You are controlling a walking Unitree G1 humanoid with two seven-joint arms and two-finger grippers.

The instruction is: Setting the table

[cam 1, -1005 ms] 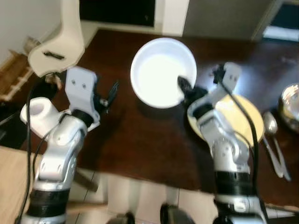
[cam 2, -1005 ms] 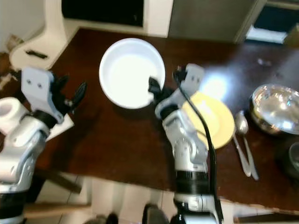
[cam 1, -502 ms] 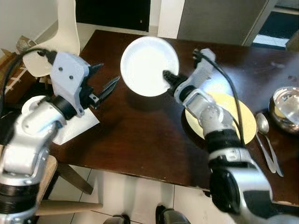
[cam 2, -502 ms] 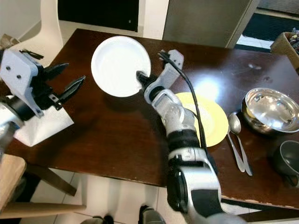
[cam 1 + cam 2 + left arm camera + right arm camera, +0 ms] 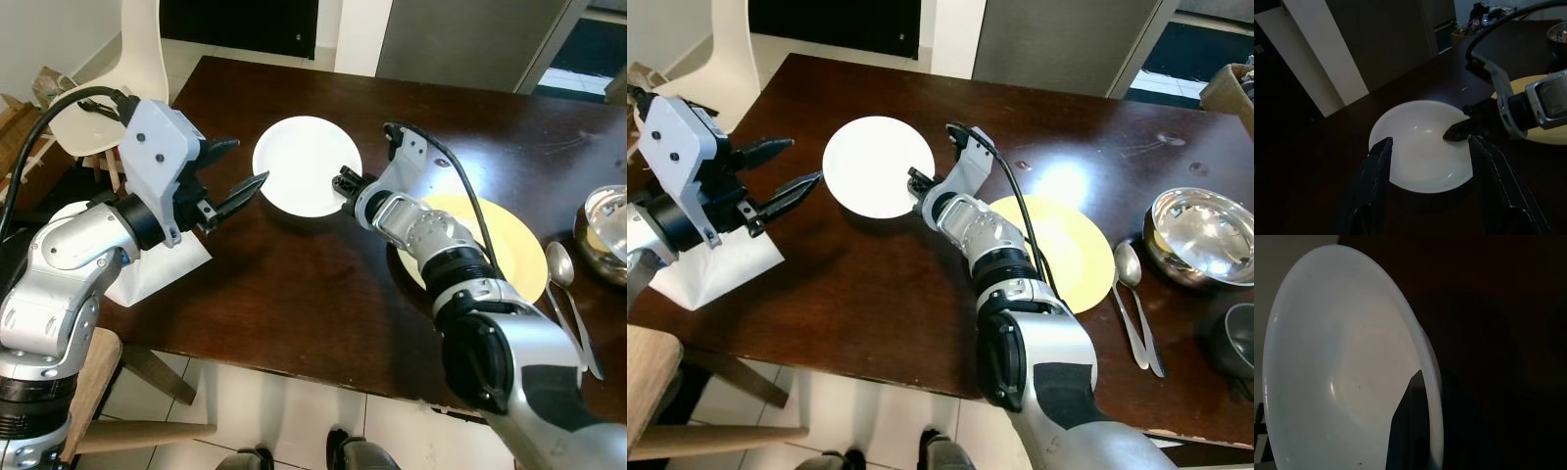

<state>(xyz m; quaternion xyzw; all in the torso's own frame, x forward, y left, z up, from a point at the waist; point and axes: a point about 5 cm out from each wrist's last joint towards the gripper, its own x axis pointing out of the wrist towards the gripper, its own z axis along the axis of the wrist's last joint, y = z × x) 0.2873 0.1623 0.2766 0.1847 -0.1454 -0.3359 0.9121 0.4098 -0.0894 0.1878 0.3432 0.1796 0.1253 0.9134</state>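
A white plate (image 5: 307, 164) hangs low over the dark wooden table (image 5: 294, 294), left of centre. My right gripper (image 5: 345, 182) is shut on the plate's right rim; one black finger (image 5: 1413, 426) lies across the inside of the plate (image 5: 1342, 367). My left gripper (image 5: 250, 163) stands open just left of the plate, its fingertips aimed at the rim without touching it. In the left wrist view the plate (image 5: 1422, 147) sits beyond the two spread fingers (image 5: 1376, 186). A yellow plate (image 5: 500, 250) lies flat to the right.
A spoon (image 5: 563, 284) lies right of the yellow plate, and a metal bowl (image 5: 607, 220) stands at the far right. A white napkin (image 5: 147, 274) covers the table's left corner. A white chair (image 5: 137, 59) stands at the back left. A dark cup (image 5: 1234, 338) is near the right edge.
My right gripper has brought the white plate down from a raised, tilted pose to low over the table. My left gripper has moved closer to the plate's left rim.
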